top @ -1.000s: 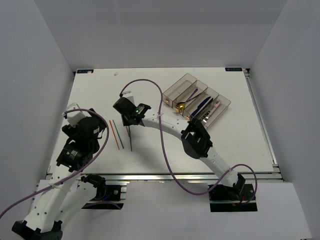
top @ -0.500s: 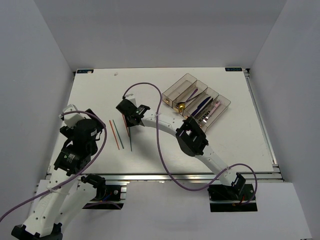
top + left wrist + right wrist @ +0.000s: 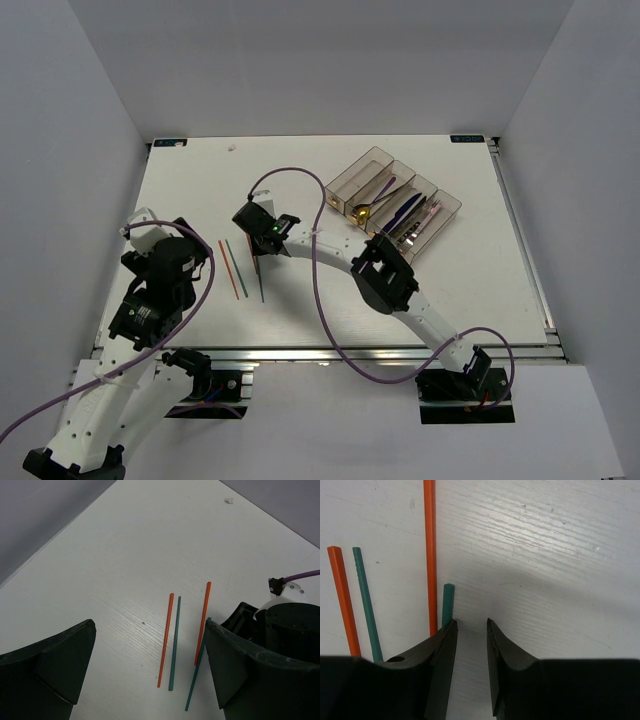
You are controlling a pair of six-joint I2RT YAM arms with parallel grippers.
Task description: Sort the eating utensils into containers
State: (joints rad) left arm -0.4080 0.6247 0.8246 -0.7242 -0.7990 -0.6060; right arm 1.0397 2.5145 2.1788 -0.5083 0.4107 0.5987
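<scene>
Two orange chopsticks (image 3: 165,640) (image 3: 202,622) and two green chopsticks (image 3: 174,642) (image 3: 196,670) lie on the white table left of centre. My right gripper (image 3: 470,622) is low over the right-hand pair, open a little with only bare table between its fingers. The green chopstick's end (image 3: 448,604) pokes out just beside its left finger, and the orange one (image 3: 430,555) lies next to that. My left gripper (image 3: 150,625) hovers wide open to the left of the chopsticks, holding nothing. The containers (image 3: 372,163) stand at the back right with several utensils (image 3: 405,212) inside.
The right arm (image 3: 385,275) stretches across the table's middle with its purple cable (image 3: 325,300) looping over it. White walls enclose the table on three sides. A small white speck (image 3: 228,501) lies near the far edge.
The right gripper has edged slightly down and right over the right-hand chopsticks. The left arm shifted a little. The chopsticks have not moved.
</scene>
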